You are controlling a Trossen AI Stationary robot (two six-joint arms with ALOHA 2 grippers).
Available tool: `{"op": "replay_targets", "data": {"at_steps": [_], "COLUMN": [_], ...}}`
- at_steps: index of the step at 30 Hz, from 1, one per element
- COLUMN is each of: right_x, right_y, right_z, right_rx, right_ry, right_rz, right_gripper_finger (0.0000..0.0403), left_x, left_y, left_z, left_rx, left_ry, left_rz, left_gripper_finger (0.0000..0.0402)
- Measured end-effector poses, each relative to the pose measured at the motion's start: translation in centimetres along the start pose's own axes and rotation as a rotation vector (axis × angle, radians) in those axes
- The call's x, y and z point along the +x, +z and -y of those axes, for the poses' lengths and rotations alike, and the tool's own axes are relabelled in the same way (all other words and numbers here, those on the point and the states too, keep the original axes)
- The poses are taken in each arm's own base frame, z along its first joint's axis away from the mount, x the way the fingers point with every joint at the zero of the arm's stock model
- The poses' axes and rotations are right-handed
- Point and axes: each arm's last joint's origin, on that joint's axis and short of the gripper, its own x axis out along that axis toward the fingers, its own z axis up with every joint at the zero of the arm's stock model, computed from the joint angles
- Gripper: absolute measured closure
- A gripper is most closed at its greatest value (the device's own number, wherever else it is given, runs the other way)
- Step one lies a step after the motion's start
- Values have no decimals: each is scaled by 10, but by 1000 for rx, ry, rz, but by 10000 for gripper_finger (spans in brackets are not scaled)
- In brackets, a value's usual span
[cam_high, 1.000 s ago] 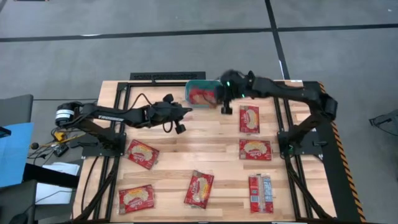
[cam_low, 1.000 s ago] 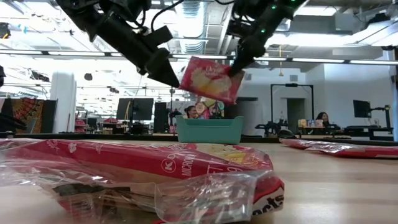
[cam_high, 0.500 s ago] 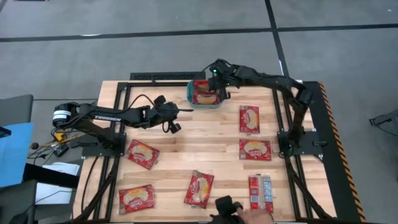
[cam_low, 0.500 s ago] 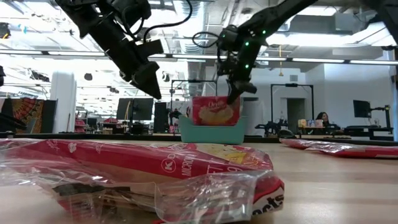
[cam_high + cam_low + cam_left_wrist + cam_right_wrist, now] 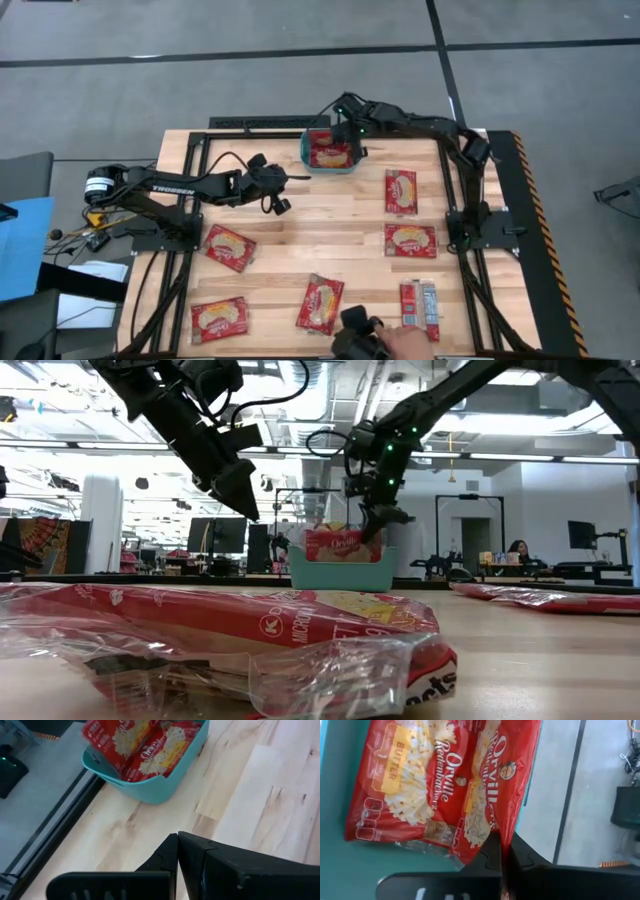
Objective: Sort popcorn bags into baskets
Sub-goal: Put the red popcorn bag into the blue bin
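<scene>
Popcorn bag (image 5: pixel 344 545) and right gripper (image 5: pixel 346 134) have come down together into the teal basket (image 5: pixel 305 158): a second ago the packet hung tilted in the air above and toward the table's middle from the basket, half a second ago it was dipping over the rim, and now it sits low inside, only its upper part showing above the basket wall in the low view. The right wrist view shows the fingers pinched thin on the packet's edge, so it has not been let go; my reading is that the drop is nearly complete and only the release is left. Inside the basket the left wrist view shows two red packets overlapping, leaning against each other and standing proud of the rim, so the basket already holds at least one other bag besides the one in the grip. The left gripper (image 5: pixel 282 205) has pulled a little farther from the basket over the last second and hovers over bare wood, fingers pressed together on nothing. Six more packets lie flat on the table (image 5: pixel 300 225), all well apart from the basket and on the side toward the near edge. Since a second ago a person's hand (image 5: pixel 405 343) has come in at that near edge, far from the basket, beside two of the loose packets.
</scene>
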Motion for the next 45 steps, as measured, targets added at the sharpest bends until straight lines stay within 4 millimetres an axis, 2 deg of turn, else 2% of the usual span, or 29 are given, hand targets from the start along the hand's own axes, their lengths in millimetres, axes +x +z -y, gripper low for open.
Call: {"op": "replay_targets", "data": {"at_steps": [14,19,23,31,35,39,45], "right_x": [1,1,1,0,-1,-1,-1], "right_y": [-8,-7,-7,-5,-7,-9,-9], "right_z": [3,3,3,9,13,16,16], "right_rx": [64,83,105,119,119,126,126], "right_ry": [78,83,85,24,-3,-15,-24], "right_rz": [66,74,77,94,96,99,92], "right_gripper_finger": [382,365,332,231,201,197,217], "left_x": [0,0,0,0,0,0,0], "left_y": [1,1,0,0,0,0,-1], "left_z": [0,1,1,1,1,1,1], "left_rx": [-1,0,4,4,8,18,20], "left_ry": [-10,-17,-17,-17,-17,-17,-17], "left_rz": [8,7,0,1,0,1,-3], "left_gripper_finger": [401,401,401,401,401,401,401]}}
